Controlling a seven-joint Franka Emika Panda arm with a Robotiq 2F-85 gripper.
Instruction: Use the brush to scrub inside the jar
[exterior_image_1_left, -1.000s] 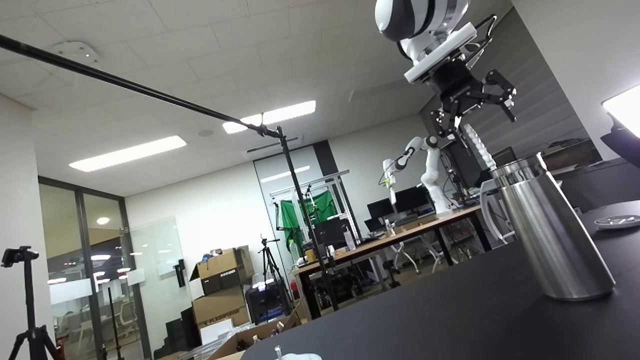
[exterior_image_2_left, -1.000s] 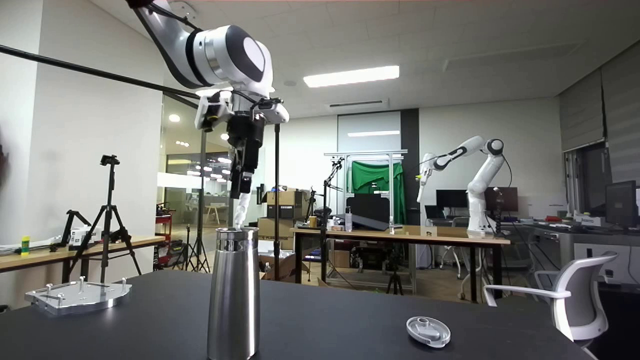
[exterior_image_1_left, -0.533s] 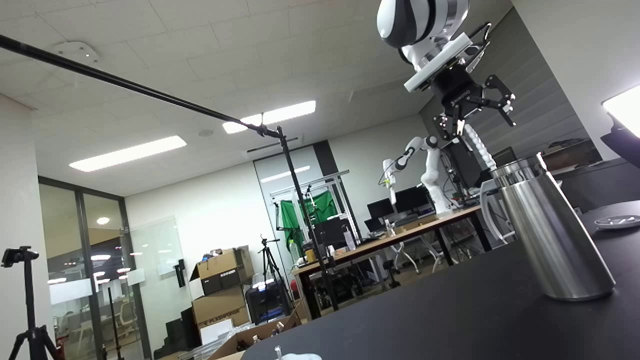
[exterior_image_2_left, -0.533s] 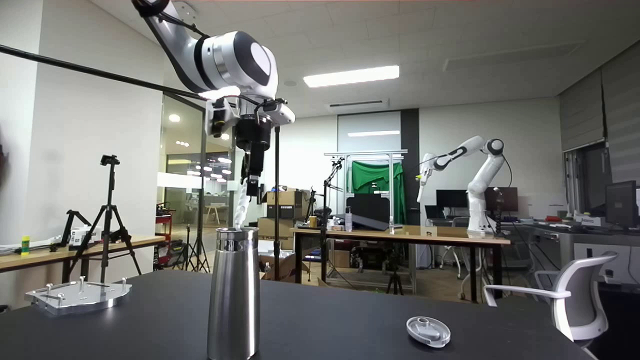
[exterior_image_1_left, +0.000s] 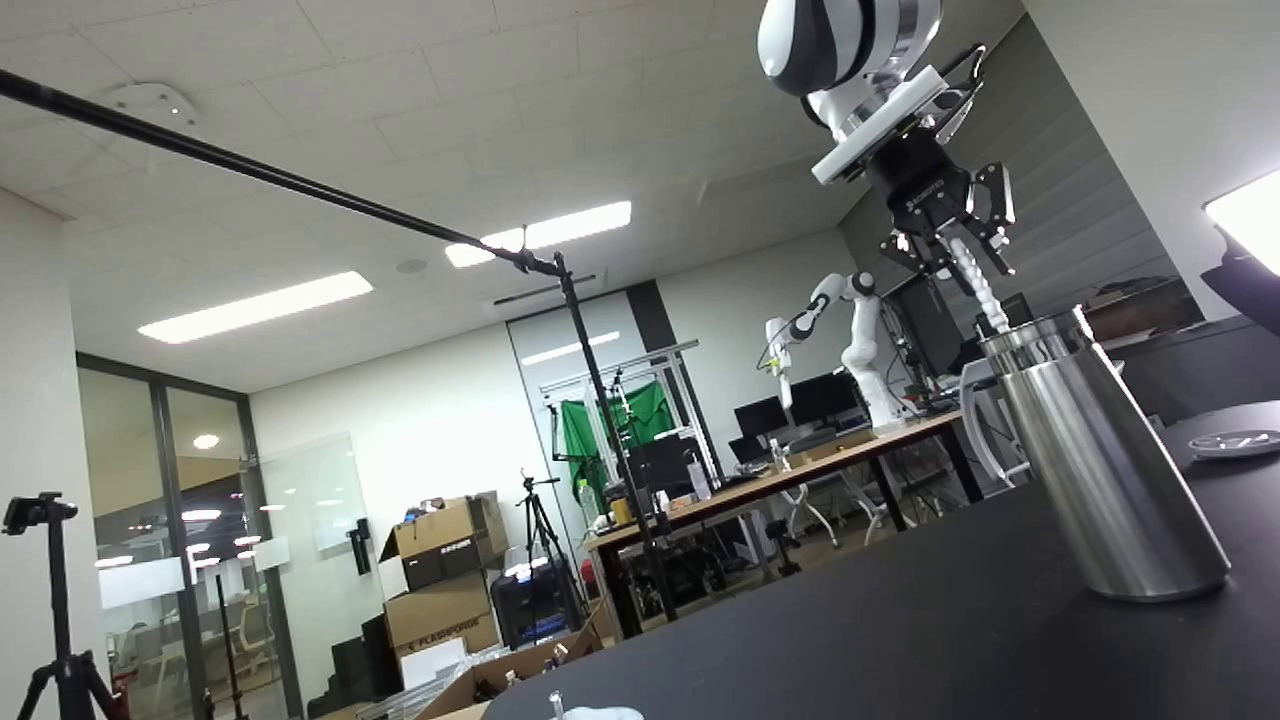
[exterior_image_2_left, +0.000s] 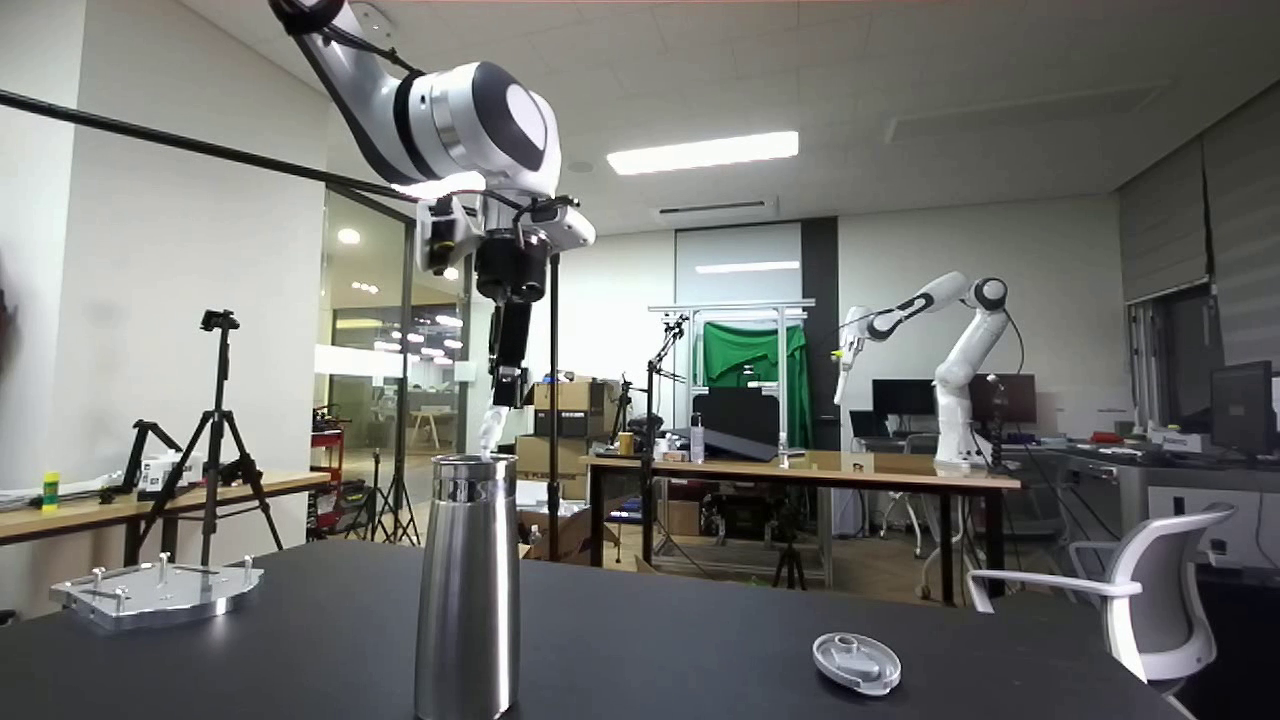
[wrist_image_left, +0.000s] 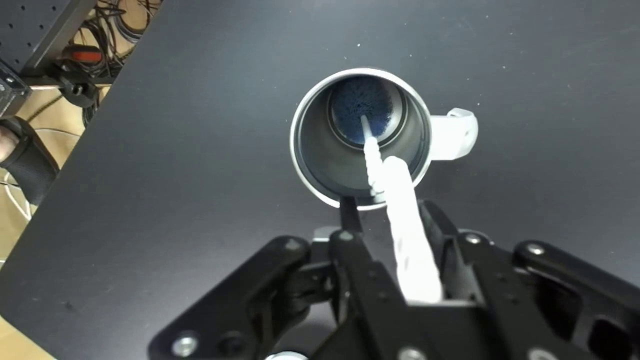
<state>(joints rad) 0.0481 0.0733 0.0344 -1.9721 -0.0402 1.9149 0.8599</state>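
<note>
Leaning from jar (exterior_image_2_left: 467, 600), brush handle (wrist_image_left: 407, 225) stands between parted fingers (wrist_image_left: 350, 216).

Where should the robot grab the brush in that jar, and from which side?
Probably by the upper part of the white handle, from above, with the gripper pinching opposite sides. It's slim, sticks out of the jar and leans, so tilting to match should help; the blue head is inside.

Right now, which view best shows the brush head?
Wrist view, looking down into the jar onto the blue brush head. In both exterior views the jar's wall hides it; only part of the white handle shows above.
</note>
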